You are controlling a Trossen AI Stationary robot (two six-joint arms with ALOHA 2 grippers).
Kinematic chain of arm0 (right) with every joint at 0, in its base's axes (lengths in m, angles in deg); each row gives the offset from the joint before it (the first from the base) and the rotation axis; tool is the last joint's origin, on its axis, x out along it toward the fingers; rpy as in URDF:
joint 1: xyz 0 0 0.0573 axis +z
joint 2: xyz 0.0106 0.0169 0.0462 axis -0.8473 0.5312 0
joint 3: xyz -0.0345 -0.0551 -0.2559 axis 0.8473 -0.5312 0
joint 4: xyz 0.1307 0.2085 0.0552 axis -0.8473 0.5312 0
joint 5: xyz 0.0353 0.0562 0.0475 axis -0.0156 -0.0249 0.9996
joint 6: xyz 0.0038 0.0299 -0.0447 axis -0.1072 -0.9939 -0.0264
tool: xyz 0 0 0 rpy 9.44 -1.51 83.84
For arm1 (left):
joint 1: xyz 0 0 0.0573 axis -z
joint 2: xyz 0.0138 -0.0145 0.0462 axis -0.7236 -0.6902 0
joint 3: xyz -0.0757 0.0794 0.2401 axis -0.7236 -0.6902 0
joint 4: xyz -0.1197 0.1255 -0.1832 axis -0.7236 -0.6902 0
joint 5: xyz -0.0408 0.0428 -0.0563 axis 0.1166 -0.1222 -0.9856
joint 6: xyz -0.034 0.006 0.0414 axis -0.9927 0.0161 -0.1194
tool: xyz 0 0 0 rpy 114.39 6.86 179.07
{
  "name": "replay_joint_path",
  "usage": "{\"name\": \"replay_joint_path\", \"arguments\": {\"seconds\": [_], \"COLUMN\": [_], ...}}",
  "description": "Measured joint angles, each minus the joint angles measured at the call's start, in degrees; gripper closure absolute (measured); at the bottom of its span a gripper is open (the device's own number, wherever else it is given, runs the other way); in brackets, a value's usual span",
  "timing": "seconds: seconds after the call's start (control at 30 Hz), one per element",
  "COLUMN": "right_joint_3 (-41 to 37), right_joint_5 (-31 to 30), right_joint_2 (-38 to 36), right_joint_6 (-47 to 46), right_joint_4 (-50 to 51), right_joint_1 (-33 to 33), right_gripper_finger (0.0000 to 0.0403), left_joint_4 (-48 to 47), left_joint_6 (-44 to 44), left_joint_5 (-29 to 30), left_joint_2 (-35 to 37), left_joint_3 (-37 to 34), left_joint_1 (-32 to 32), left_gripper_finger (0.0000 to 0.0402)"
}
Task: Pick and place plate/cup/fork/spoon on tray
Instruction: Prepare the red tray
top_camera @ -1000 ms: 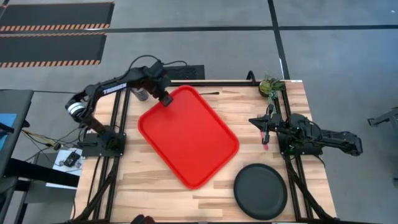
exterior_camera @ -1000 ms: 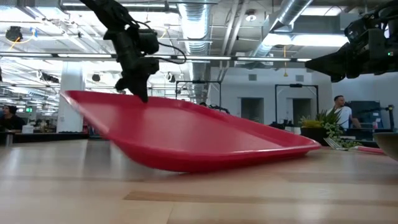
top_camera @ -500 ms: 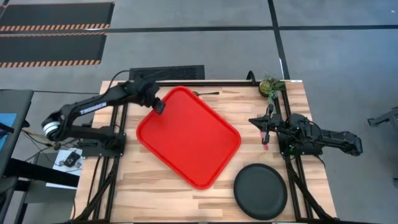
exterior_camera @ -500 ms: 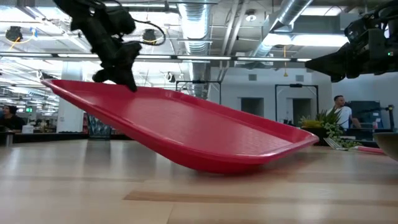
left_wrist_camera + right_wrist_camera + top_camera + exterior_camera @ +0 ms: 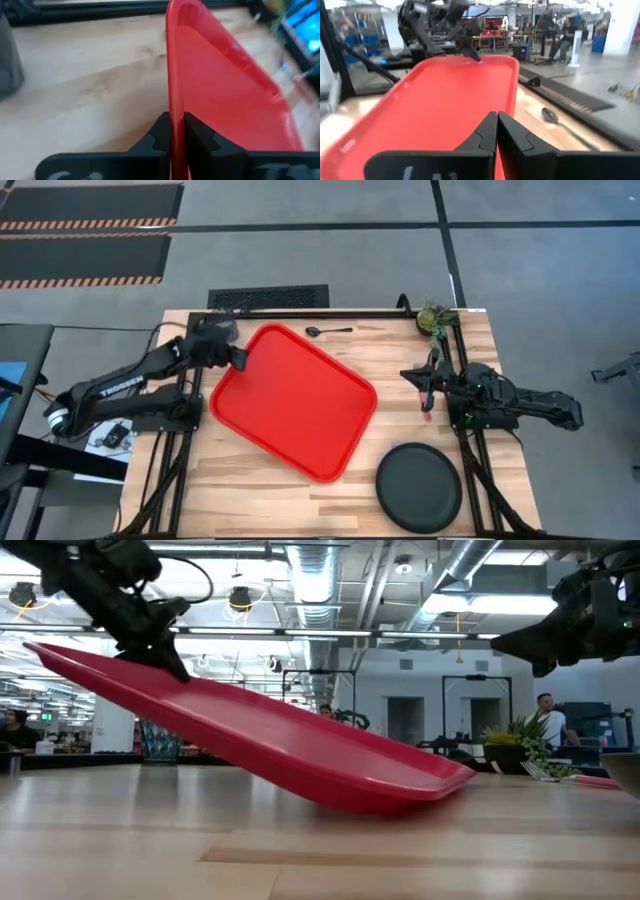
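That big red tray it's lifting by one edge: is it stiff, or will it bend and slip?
Probably stiff: the tray stays straight while the left hand pinches one rim and the far corner rests on the table. Likely light. Its smooth plastic might slide on the wood.

Tray (image 5: 295,402): bright red. Plate (image 5: 419,486): matte dark grey. Spoon (image 5: 326,331): black. Table (image 5: 230,495): pale wood planks. Upper-left floor mats (image 5: 85,248): black, orange-striped edges.
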Motion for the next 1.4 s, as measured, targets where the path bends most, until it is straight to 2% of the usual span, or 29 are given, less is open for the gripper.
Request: {"name": "replay_joint_path", "arguments": {"seconds": [0.17,0.33,0.57,0.8,1.0,1.4], "right_joint_3": [-0.09,-0.09,-0.09,-0.09,-0.07,-0.05], "right_joint_5": [-0.09,0.17,0.44,-3.83,-4.68,-4.72], "right_joint_2": [0.01,0.01,5.14,10.77,13.77,17.02], "right_joint_6": [-6.98,-8.80,-9.47,-9.50,-9.46,-9.43], "right_joint_4": [-1.85,-3.58,-4.96,-5.99,-8.36,-8.72], "right_joint_1": [0.09,0.34,3.74,6.52,7.31,7.24], "right_gripper_finger": [0.0367,0.0368,0.0394,0.0385,0.0387,0.0387], "left_joint_4": [4.70,4.84,5.41,5.32,4.84,4.46], "left_joint_6": [-6.50,-8.63,-11.73,-16.52,-20.63,-23.35], "left_joint_5": [5.99,13.37,21.48,29.68,33.17,31.41], "left_joint_2": [5.37,6.90,2.28,-5.20,-11.52,-21.51], "left_joint_3": [-5.44,-6.54,-6.54,-6.54,-6.54,-6.48], "left_joint_1": [4.43,10.65,20.51,27.68,31.48,35.26], "left_gripper_finger": [0.0388,0.0388,0.0387,0.0386,0.0386,0.0375]}}
